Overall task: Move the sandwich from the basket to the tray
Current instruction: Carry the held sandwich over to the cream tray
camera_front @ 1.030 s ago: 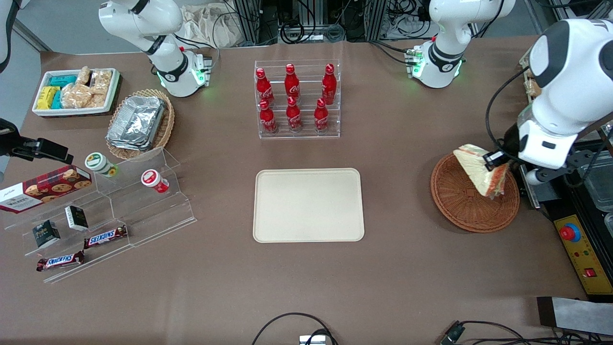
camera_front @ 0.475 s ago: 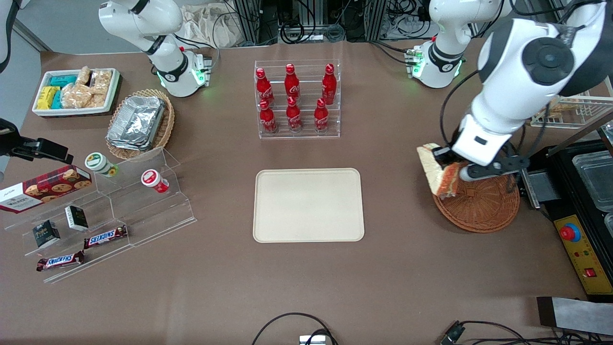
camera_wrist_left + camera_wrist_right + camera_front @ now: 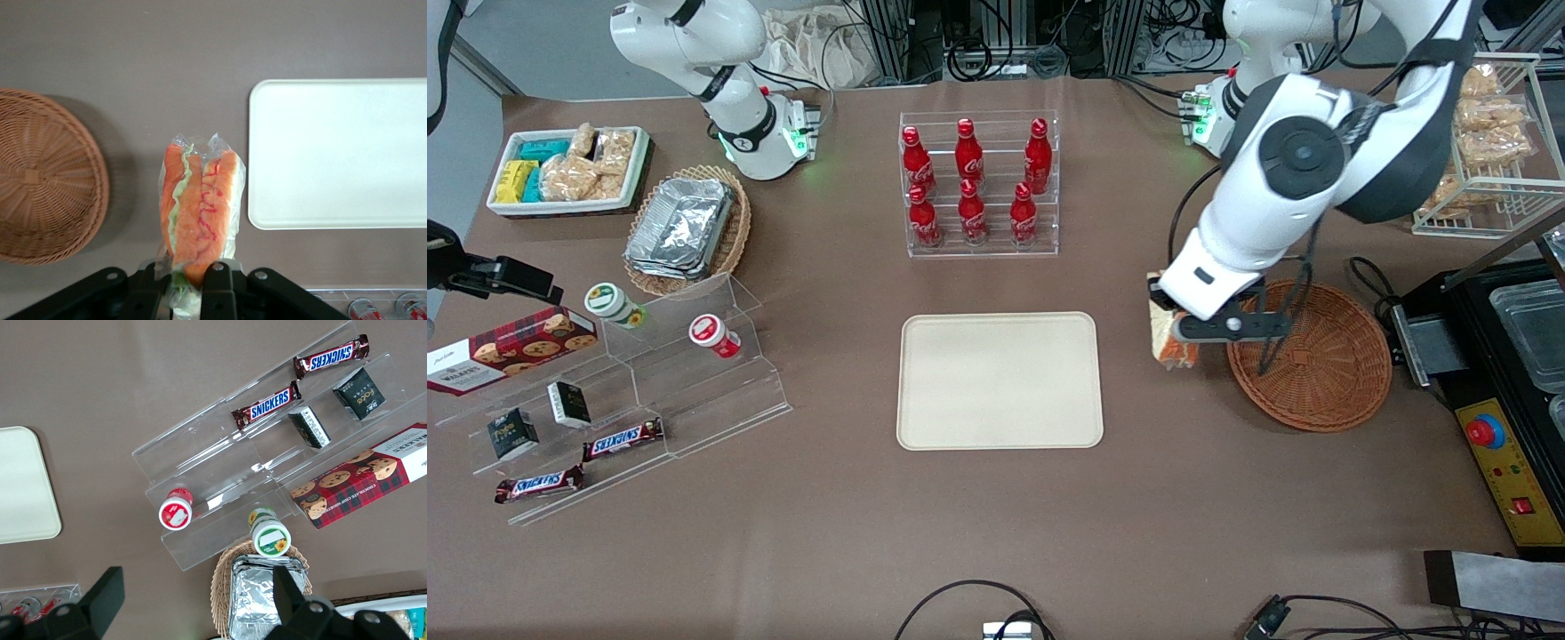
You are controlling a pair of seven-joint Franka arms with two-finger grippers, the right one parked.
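Carried clear of the basket [image 3: 1309, 357]: sandwich [image 3: 1167, 335] now over bare tabletop [image 3: 1138, 462], between basket and tray [image 3: 1000, 380], where a second ago it hung above the basket's weave and half a second ago over its rim nearest the tray. Gripper [image 3: 1176, 331] moved the same way with it, toward the tray, fingers [image 3: 217, 283] clamped on the wrapped wedge. Basket left with nothing in it. Wire rack of bagged snacks [image 3: 1489, 142] now uncovered by the swung arm.

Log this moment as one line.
phase: transfer | hand: shut on sandwich, above the table between basket and tray | basket: empty | tray: bare
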